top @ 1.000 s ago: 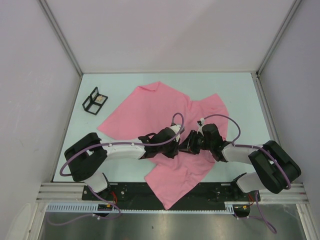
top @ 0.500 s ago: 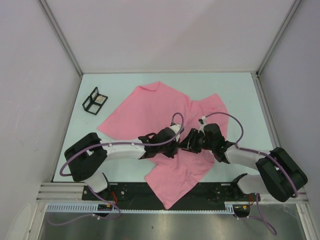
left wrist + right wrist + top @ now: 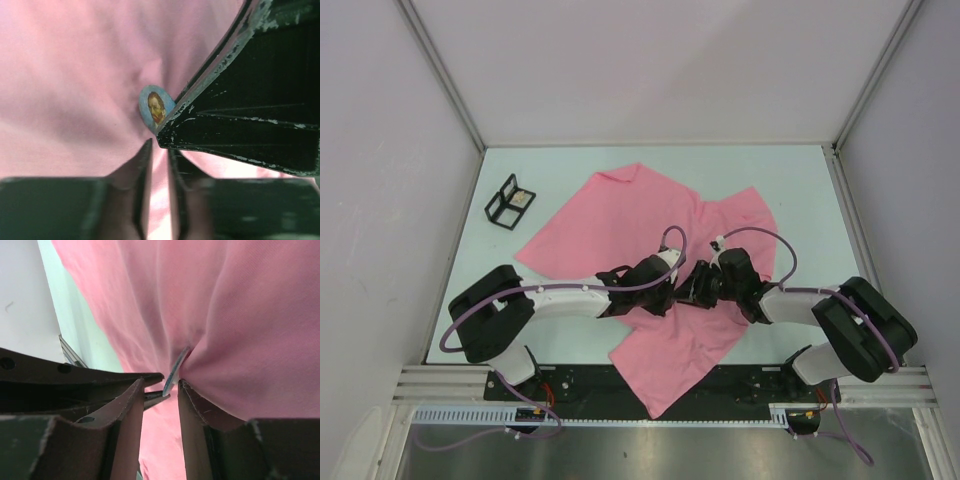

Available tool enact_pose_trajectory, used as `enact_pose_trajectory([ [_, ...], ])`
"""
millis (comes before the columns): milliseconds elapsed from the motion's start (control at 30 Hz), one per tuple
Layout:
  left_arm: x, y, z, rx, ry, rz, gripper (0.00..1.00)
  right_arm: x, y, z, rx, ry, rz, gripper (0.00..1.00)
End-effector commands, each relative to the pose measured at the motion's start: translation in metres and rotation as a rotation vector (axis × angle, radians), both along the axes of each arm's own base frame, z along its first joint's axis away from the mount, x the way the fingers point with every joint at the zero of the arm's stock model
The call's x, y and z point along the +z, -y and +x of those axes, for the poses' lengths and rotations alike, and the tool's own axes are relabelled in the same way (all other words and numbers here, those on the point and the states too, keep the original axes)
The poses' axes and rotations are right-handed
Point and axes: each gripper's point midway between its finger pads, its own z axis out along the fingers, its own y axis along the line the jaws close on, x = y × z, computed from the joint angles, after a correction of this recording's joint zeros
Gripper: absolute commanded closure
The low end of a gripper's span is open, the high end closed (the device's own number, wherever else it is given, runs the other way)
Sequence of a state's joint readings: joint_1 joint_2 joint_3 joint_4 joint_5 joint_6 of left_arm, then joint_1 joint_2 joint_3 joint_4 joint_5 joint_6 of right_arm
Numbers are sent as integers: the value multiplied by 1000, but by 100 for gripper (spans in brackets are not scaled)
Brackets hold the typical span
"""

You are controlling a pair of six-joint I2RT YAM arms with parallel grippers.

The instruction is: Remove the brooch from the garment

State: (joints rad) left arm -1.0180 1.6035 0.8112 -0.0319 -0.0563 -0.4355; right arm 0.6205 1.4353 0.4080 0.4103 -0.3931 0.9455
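Brooch [image 3: 155, 106] sits pinned on the pink T-shirt [image 3: 620, 215], a small blue oval with a painted face, and I can see the cloth puckering in towards it from all round. My left gripper [image 3: 159, 150] is just below the brooch. Its fingers are drawn almost together, with a thin fold of the shirt caught in the narrow slit between them. My right gripper [image 3: 161, 387] comes at the brooch from the opposite side. From its own camera I see the brooch edge-on, its lower rim reaching down into the gap between the two fingers. The fingers stand a little apart, one on either side of the rim, not clamped on it. In the left wrist view one right finger tip touches the brooch's edge and covers part of it. From above, both grippers meet over the brooch and hide it. Well away from the brooch, beyond the shirt's edge, a small black stand [image 3: 508, 200] rests on the table [image 3: 800, 190].
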Motion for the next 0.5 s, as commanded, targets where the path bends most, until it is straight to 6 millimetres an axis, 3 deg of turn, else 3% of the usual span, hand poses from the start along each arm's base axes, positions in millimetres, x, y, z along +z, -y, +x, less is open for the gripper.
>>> enact_pose_trajectory([
  [0,21,6,18,26,88,-49,73,22,-16,2,14,3,73,64],
  [100,21,6,19,25,97,-46,66,23,-16,1,3,-13,78,65],
  [400,25,15,16,-4,88,-90,60,30,-18,0,-37,-81,122,68],
  [433,24,15,14,-10,86,-94,52,31,-19,1,-39,-81,129,68],
  [467,23,15,13,-12,84,-95,51,32,-19,0,-41,-91,134,68],
])
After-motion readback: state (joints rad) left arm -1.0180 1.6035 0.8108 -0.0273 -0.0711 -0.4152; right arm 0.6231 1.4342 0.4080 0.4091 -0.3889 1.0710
